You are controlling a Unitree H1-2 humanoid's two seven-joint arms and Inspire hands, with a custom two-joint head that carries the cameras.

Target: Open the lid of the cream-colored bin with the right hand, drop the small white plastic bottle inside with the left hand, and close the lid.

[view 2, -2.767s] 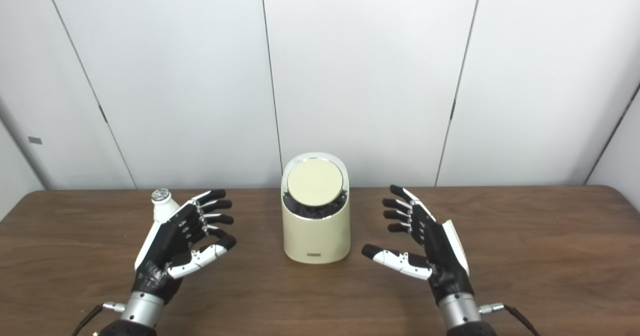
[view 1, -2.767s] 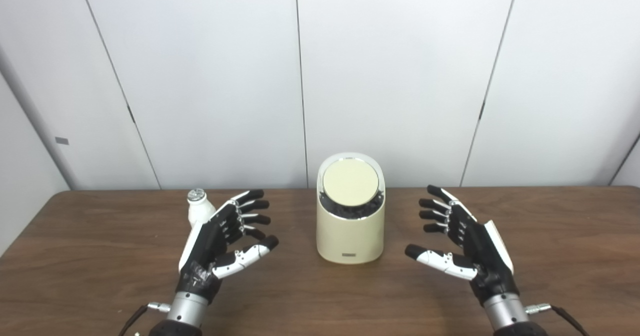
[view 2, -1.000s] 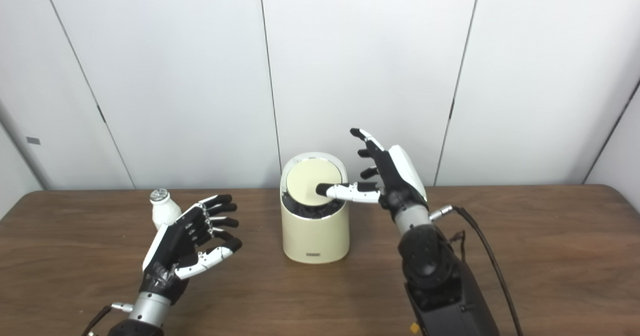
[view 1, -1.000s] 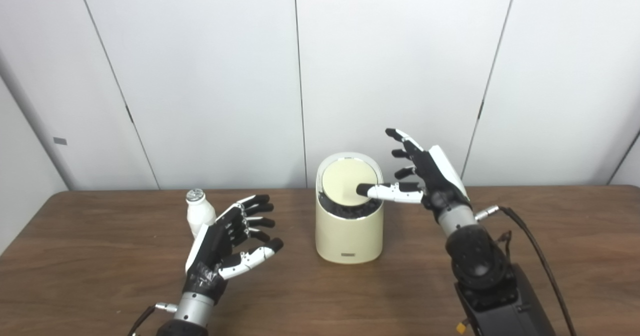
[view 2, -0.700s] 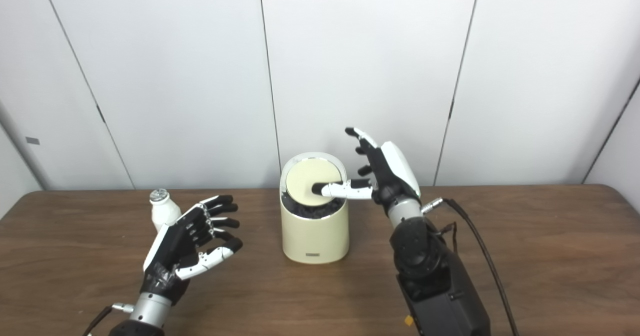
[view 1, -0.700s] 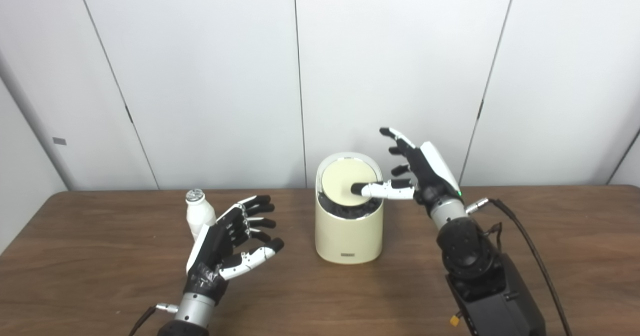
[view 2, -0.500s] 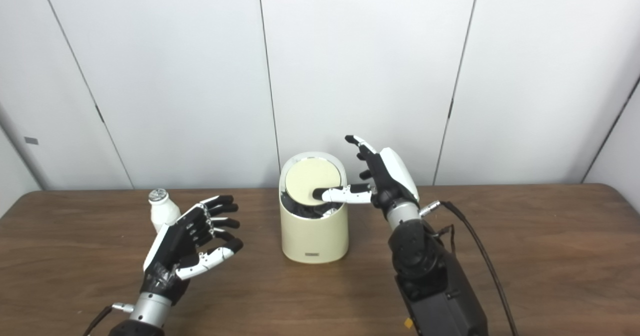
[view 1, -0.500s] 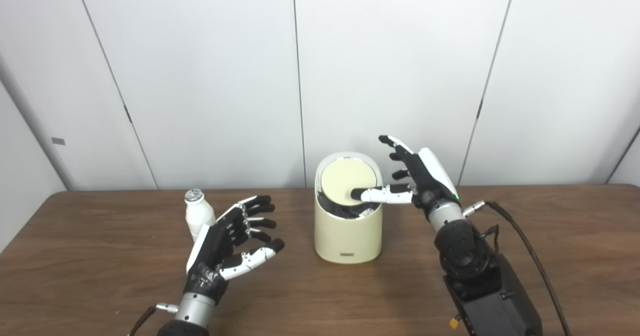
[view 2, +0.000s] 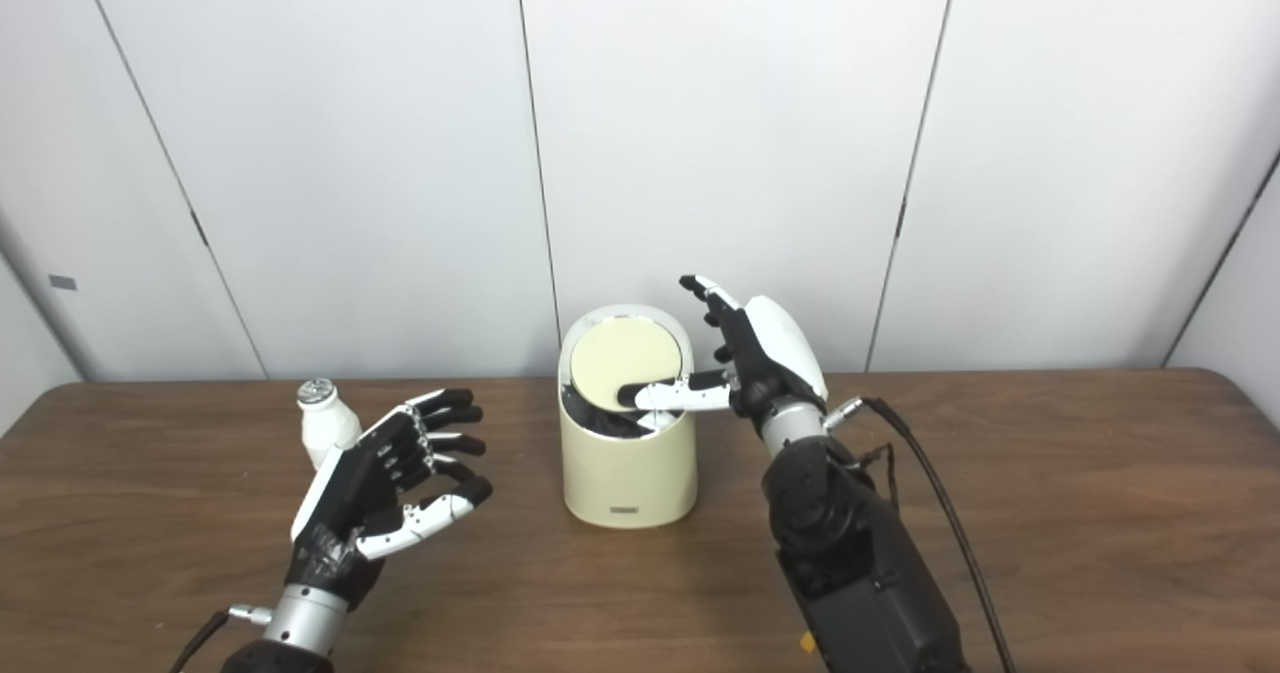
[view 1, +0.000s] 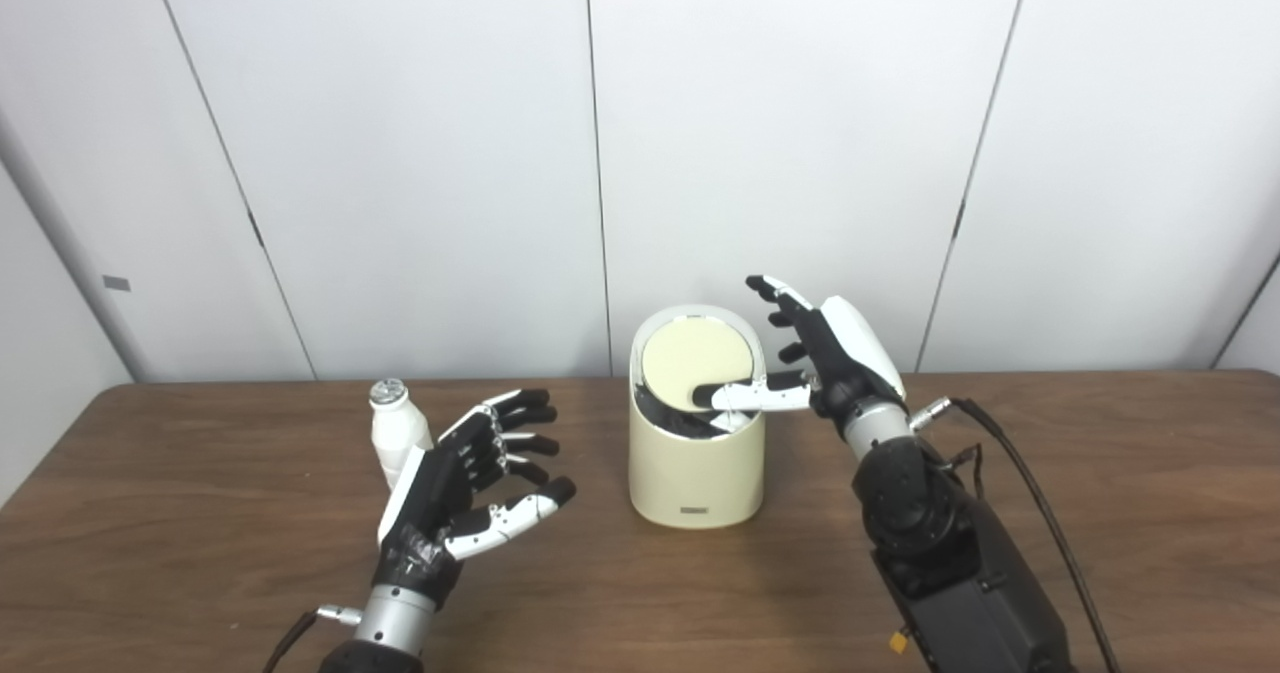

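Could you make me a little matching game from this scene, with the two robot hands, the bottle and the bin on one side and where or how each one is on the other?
1. left hand
2. right hand
3. bottle
4. bin

A. thumb on the round lid
B. mid-table, lid tilted
C. open, empty, above the table
D. upright behind the left hand

Pairs: 1-C, 2-A, 3-D, 4-B

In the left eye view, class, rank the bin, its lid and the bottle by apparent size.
1. cream-colored bin
2. lid
3. small white plastic bottle, partly hidden by the left robot hand
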